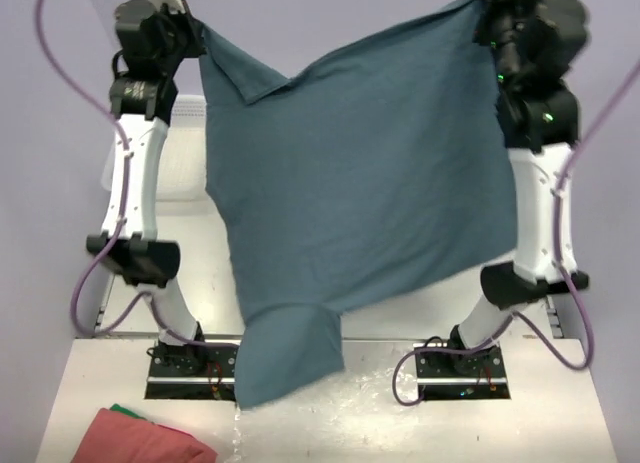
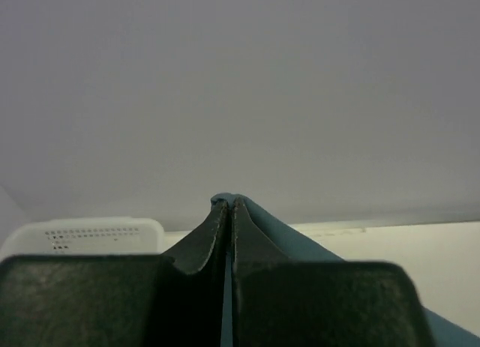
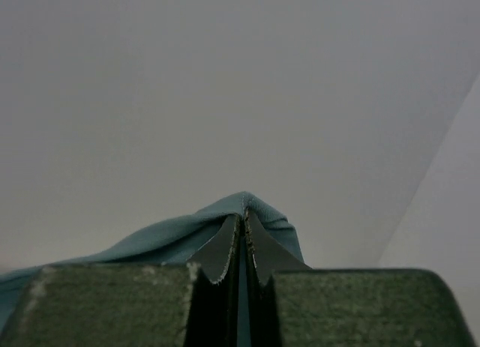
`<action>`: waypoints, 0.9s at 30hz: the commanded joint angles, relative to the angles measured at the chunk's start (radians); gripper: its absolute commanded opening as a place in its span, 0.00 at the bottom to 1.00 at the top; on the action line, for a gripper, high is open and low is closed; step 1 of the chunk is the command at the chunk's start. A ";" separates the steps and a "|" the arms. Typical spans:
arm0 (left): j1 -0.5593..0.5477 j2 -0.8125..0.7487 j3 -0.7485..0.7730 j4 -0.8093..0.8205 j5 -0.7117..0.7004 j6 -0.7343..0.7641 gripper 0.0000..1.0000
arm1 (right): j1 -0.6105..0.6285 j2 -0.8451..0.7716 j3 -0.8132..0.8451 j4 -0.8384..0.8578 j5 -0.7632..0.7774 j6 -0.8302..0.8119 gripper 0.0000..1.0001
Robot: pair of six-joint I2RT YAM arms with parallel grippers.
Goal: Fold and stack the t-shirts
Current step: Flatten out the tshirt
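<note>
High above the worktop (image 1: 560,423), the teal-blue t-shirt (image 1: 360,183) hangs spread like a sheet between the two arms, with one loose part drooping lowest over the worktop's near edge. The left tool (image 2: 229,204) is pressed together on one upper corner of the fabric, and the right tool (image 3: 244,216) pinches the other upper corner. A pink-red cloth (image 1: 140,438) lies at the worktop's near left corner.

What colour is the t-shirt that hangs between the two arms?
The t-shirt is plain dark teal-blue, with no print. It shows best in the top external view.
</note>
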 commanded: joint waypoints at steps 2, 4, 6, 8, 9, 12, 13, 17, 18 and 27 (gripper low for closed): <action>0.021 0.185 0.311 0.030 -0.169 0.167 0.00 | -0.071 0.138 0.130 0.082 -0.105 -0.018 0.00; 0.032 0.184 0.277 0.079 -0.186 0.179 0.00 | -0.081 0.159 0.126 0.107 -0.110 -0.037 0.00; 0.032 0.176 0.259 0.132 -0.168 0.187 0.00 | -0.088 0.169 0.104 0.131 -0.119 -0.064 0.00; 0.019 0.185 0.277 0.136 -0.160 0.192 0.00 | -0.088 0.181 0.121 0.122 -0.122 -0.083 0.00; 0.015 0.184 0.286 0.133 -0.159 0.193 0.00 | -0.088 0.184 0.124 0.104 -0.124 -0.089 0.00; -0.023 0.139 0.276 0.129 -0.188 0.251 0.00 | -0.087 0.135 0.081 0.075 -0.124 -0.087 0.00; -0.036 0.121 0.266 0.126 -0.194 0.259 0.00 | -0.085 0.111 0.057 0.070 -0.119 -0.087 0.00; -0.123 0.003 0.219 0.086 -0.266 0.294 0.00 | -0.027 -0.059 -0.126 0.081 -0.047 -0.153 0.00; -0.141 -0.055 0.205 0.080 -0.280 0.310 0.00 | -0.012 -0.096 -0.147 0.075 -0.035 -0.162 0.00; -0.327 -0.417 0.165 -0.080 -0.271 0.215 0.00 | 0.394 -0.438 -0.128 -0.047 0.287 -0.311 0.00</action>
